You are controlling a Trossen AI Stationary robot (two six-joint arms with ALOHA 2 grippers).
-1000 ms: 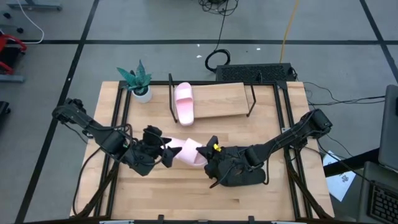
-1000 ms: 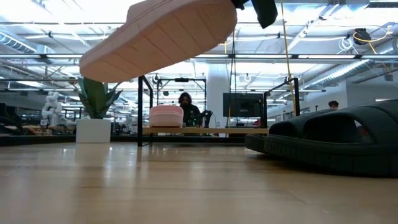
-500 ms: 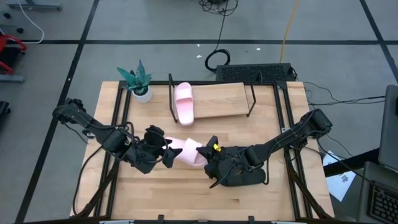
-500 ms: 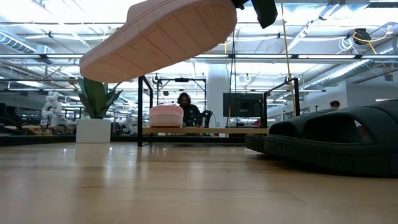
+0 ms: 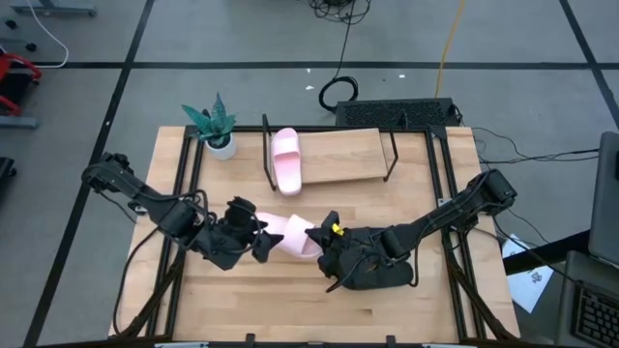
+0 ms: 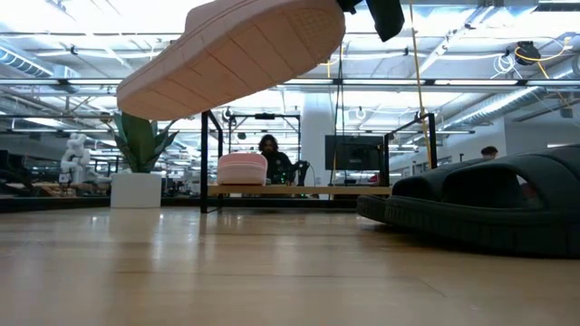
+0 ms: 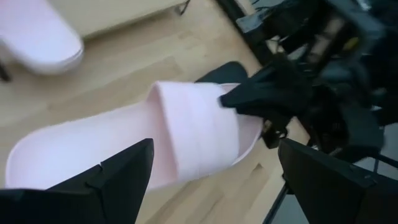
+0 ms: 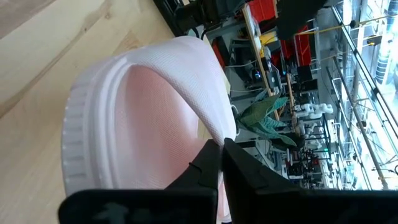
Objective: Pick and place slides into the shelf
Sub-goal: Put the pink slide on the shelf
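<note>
A pale pink slide (image 5: 288, 235) hangs in the air over the table's middle; the low view shows its sole (image 6: 227, 56) from below. My right gripper (image 5: 317, 237) is shut on it at the strap end. My left gripper (image 5: 261, 242) is open at the slide's heel end, and its fingers (image 7: 124, 177) are above the slide; I cannot tell if they touch it. The other pink slide (image 5: 287, 161) lies sole down on the shelf (image 5: 348, 159), at its left end. The black pair (image 5: 372, 273) rests on the table under my right arm. My right gripper pinches the pink slide's strap (image 8: 205, 118) at its edge between the two fingers (image 8: 214, 163), coming level from the table's right. The slide is lifted clear of the table and tilted, with the heel end lower, toward my left gripper.
A potted plant (image 5: 215, 128) stands at the far left corner beside the shelf. The shelf's board right of the pink slide is bare. The black slides (image 6: 489, 210) fill the near right of the table. A keyboard (image 5: 395, 113) lies off the table's near right. People show in the room beyond.
My left gripper has crept slightly toward the table's right, closer to the pink slide's heel end. The slide and my right gripper have kept still.
</note>
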